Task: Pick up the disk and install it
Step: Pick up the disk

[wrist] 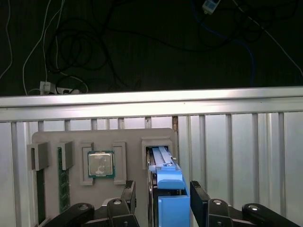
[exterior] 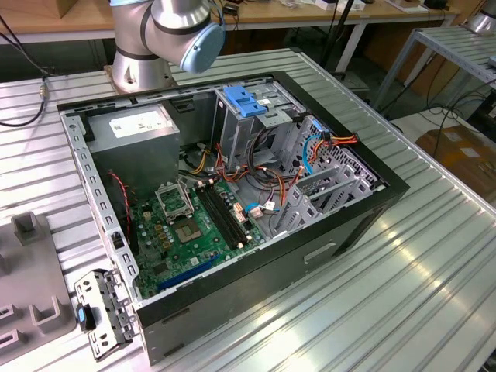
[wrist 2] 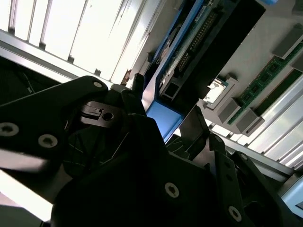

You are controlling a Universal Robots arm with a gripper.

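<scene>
**Position of the disk.** The disk (wrist: 169, 189) stands on edge in a slot at one end of the grey tray (wrist: 128, 137). In the first wrist view its blue side rail faces the camera. The far end of the disk sits between the slot walls, and the near end rises out of the tray toward the wrist. In the second wrist view the disk (wrist 2: 163, 118) shows its blue rail and a row of connector pins.

**Jaws.** The jaws stand one on each side of the disk, close to its sides. Whether they are clenched on it or released cannot be told.

**Clearances at the tray.**
- Just beside the disk slot, the tray holds a processor chip (wrist: 101, 164) in a square pocket.
- Beyond the chip, memory sticks (wrist: 60, 179) lie between raised blocks.
- A raised block and a flat strip of the tray separate the chip pocket from the disk slot.
- On the tray's other side the ribbed bench (wrist: 236, 151) runs open up to its raised edge rail (wrist: 151, 106).
- Past the rail, cables (wrist: 94, 47) lie on a dark floor.

**Exterior view.**
- The tray (exterior: 31, 263) lies at the exterior view's left border.
- The open computer case (exterior: 271, 275) lies on the bench to the exterior view's right of the tray.
- A loose metal bracket (exterior: 105, 310) lies between the tray and the case, just beside the case's corner.
- The arm (exterior: 178, 31) rises from the bench well apart from the tray.
</scene>
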